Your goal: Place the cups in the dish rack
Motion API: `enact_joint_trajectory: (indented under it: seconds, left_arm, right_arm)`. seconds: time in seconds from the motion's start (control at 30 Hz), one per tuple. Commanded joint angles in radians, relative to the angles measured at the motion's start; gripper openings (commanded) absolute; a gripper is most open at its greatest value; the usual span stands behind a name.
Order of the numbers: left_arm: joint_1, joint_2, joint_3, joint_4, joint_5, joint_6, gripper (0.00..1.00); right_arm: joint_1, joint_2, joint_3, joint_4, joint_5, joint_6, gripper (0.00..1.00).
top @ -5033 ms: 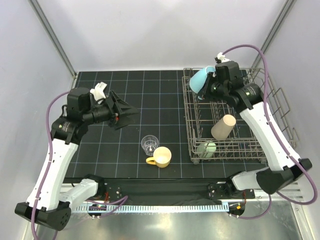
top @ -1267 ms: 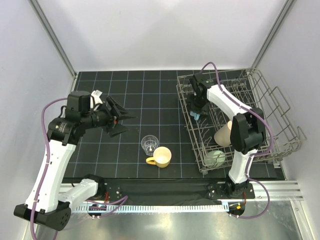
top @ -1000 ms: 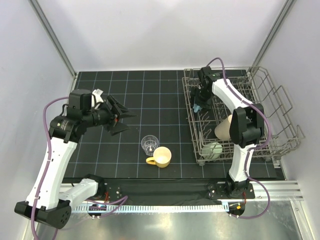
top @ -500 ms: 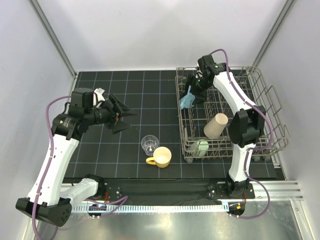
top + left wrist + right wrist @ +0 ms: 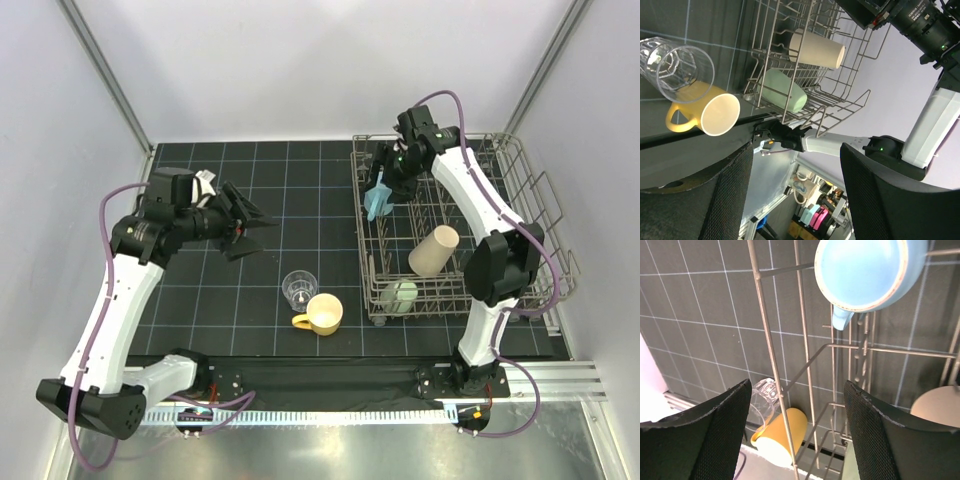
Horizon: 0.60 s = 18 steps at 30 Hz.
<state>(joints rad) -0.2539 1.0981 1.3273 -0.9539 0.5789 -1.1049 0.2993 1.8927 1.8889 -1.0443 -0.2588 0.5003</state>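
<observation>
The grey wire dish rack [image 5: 536, 205] stands at the right. In it lie a tan tumbler [image 5: 433, 250], a pale green cup [image 5: 402, 296] and, at the back left, a light blue cup [image 5: 378, 200]. My right gripper [image 5: 386, 180] hovers open just above the light blue cup [image 5: 867, 270], which sits beyond its fingers, apart from them. On the mat left of the rack a clear glass [image 5: 298, 288] stands beside an upright yellow mug [image 5: 322, 314]. My left gripper [image 5: 246, 222] hangs open and empty above the mat, up and left of both.
Both wrist views show the glass [image 5: 675, 63] and the yellow mug [image 5: 710, 114] touching near the rack's [image 5: 840, 107] front left corner. White walls close in on the left, back and right. The arm bases sit along the near edge.
The right gripper has opened, and the light blue cup now rests in the rack. The rack slid left on the mat. The left arm shifted slightly, staying open.
</observation>
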Motion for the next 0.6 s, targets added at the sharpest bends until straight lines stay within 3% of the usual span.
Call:
enact_joint_trajectory:
  seconds: [0.0,0.2,0.37,0.57]
  left_arm:
    - [0.002,0.022,0.058,0.001,0.030,0.048,0.68]
    - [0.004,0.078,0.107,-0.083,-0.004,0.112,0.67]
    - [-0.008,0.132,0.154,-0.190,-0.117,0.239,0.66]
    - [-0.139,0.213,0.144,-0.223,-0.279,0.283,0.64]
  right_arm:
    - [0.014,-0.064,0.038,-0.006,0.053,-0.052,0.75]
    - [0.032,-0.103,0.064,-0.039,0.085,-0.118,0.76]
    - [0.040,-0.127,0.122,-0.117,0.115,-0.183,0.79]
    - [0.040,-0.149,0.168,-0.233,0.165,-0.201,0.88]
